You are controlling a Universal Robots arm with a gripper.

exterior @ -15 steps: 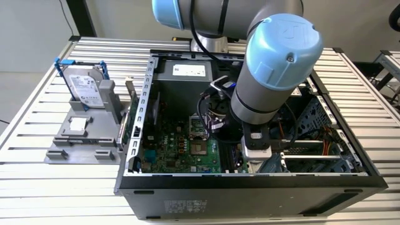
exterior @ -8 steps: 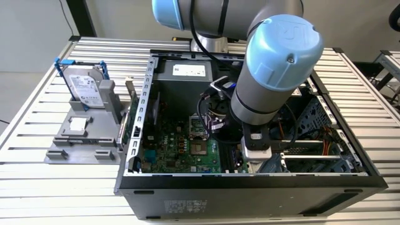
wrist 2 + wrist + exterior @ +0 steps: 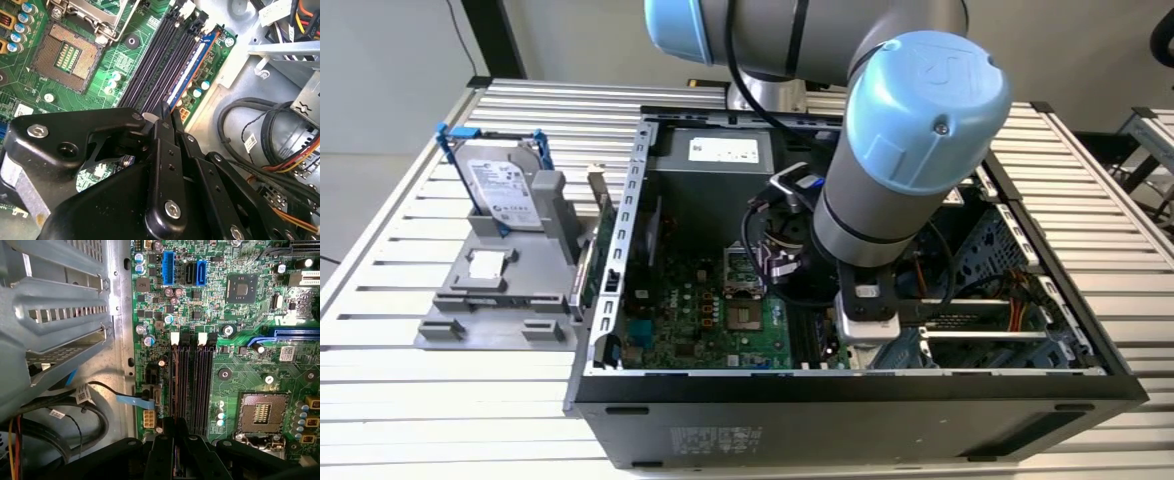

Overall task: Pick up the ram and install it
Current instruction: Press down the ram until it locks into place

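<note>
Over the motherboard slots, the tool sits pinched together — any ram between its tips is hidden.

The ram, in the second wrist view, is showing edge-on: long thin stick, blue-ish edge w/ a pale strip running along it. It's standing upright on its long edge in the outermost memory slot, the one nearest the board's edge, lying parallel to the dark slots beside it. Far end is sitting by the slot's end latch. Near end is running in between the gripper tips, which are pinching it.
</note>
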